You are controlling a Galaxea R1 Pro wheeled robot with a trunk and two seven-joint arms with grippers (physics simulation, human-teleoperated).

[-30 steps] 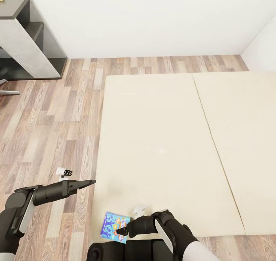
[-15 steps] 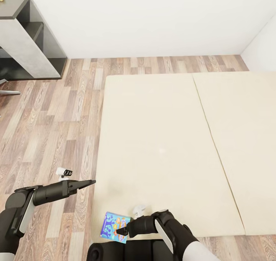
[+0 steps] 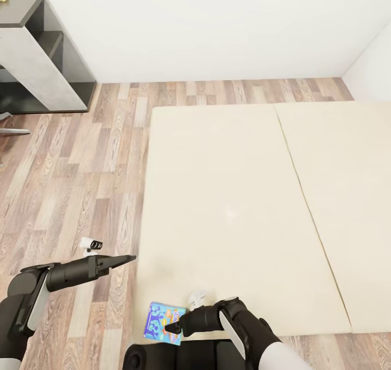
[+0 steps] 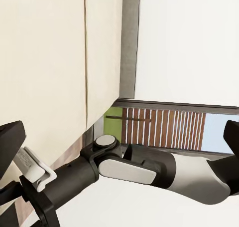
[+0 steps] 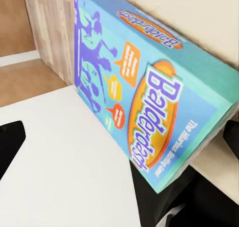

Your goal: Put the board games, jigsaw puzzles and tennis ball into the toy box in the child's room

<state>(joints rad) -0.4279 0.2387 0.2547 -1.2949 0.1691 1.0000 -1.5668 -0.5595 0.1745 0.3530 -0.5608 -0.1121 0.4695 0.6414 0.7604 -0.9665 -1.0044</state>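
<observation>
From the head camera I see the right gripper (image 3: pixel 175 325) clamped on the blue board game (image 3: pixel 163 322) just off the near left corner of the bed (image 3: pixel 233 207), while my left gripper (image 3: pixel 126 259) hangs over the wood floor (image 3: pixel 81 164) beside the bed's left edge with its fingers spread wide apart, and the grey table (image 3: pixel 32 50) stands by the far wall. Through the left wrist camera I look across at the right arm (image 4: pixel 144 169) against the beige mattress. In the right wrist camera the box, printed Balderdash (image 5: pixel 149 112), sits tilted between the fingers.

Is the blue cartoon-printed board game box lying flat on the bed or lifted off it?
Cannot tell: the blue board game box sits at the right gripper over the beige mattress corner; contact hidden.
</observation>
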